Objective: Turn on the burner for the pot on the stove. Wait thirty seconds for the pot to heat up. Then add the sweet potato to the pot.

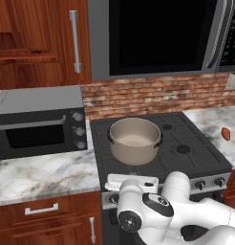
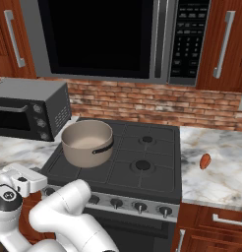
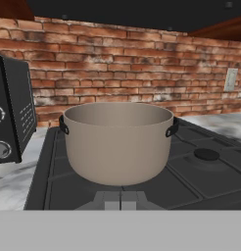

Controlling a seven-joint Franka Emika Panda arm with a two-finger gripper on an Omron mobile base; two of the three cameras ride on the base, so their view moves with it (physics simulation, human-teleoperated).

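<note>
Here the wide grey-beige metal pot (image 1: 135, 140) with two small dark side handles stands on the front-left grate of the black gas stove (image 1: 196, 155), beside the grey toaster oven (image 1: 40, 125). The small reddish-orange sweet potato (image 2: 205, 161) lies apart on the marble counter (image 2: 221, 172) to the stove's right. The gripper (image 3: 120, 200), low before the pot, has its jaws fully closed on nothing
</note>
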